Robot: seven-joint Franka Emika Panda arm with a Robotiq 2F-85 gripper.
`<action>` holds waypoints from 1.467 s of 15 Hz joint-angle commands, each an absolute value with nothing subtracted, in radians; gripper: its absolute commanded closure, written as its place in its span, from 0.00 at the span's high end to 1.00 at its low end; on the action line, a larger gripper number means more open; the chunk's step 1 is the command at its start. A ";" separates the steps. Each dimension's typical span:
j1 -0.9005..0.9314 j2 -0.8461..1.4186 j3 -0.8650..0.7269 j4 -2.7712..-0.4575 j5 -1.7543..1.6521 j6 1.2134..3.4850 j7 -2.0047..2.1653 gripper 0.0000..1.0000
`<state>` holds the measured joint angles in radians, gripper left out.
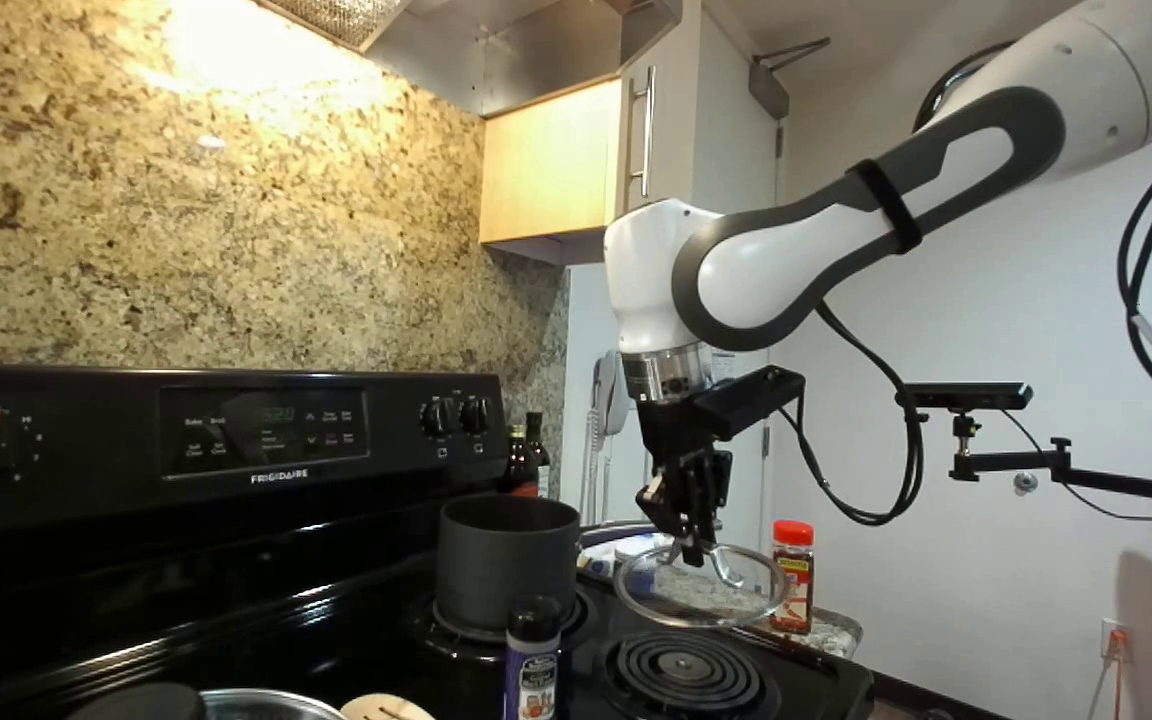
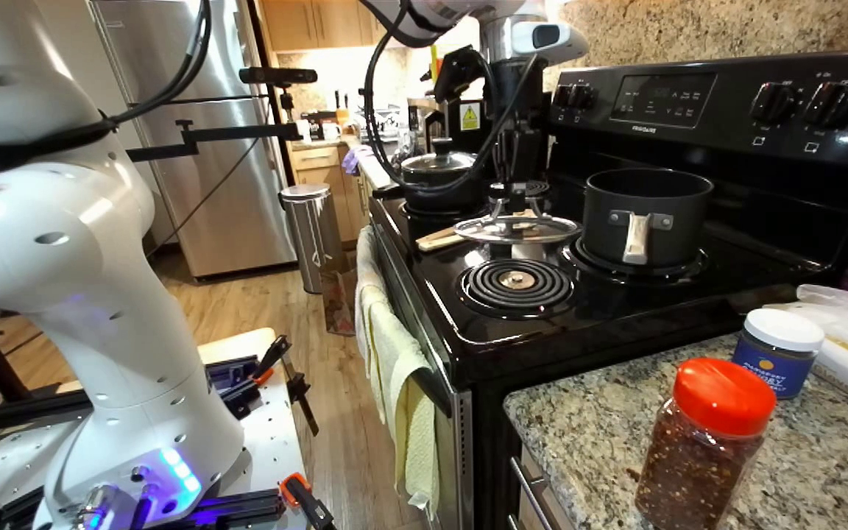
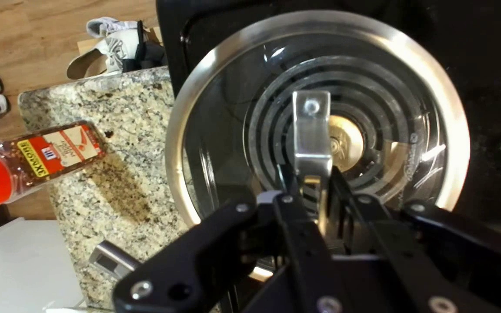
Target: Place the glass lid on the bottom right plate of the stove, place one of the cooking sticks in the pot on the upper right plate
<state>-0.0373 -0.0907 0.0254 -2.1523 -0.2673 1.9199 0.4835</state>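
My gripper (image 1: 698,548) is shut on the metal handle (image 3: 312,126) of the glass lid (image 1: 636,600). The lid hangs roughly level, apart from and above the bottom right plate (image 1: 684,675), a black coil seen through the glass in the wrist view. In an exterior view the lid (image 2: 468,230) also hangs over that coil (image 2: 483,287). The dark grey pot (image 1: 508,565) stands on the upper right plate; it also shows in an exterior view (image 2: 641,221). Light wooden cooking sticks (image 2: 439,239) lie on the stove behind the lid, partly hidden by it. The pot's inside bottom is hidden.
A purple spice bottle (image 1: 533,665) stands on the stove near the pot. A covered pot (image 2: 442,188) stands on a left plate. A red-capped jar (image 2: 704,449) and a blue jar (image 2: 777,361) stand on the counter. A towel (image 2: 394,368) hangs on the oven handle.
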 commanded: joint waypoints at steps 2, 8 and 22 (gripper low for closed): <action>-0.041 -0.103 -0.006 -2.208 -0.145 2.032 0.436 0.12; -0.047 -0.112 -0.024 -2.251 -0.118 2.084 0.446 0.12; -0.041 -0.098 -0.012 -2.316 -0.158 2.214 0.495 0.12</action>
<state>-0.0366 -0.0851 -0.0216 -2.2955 -0.1378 2.1792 0.4660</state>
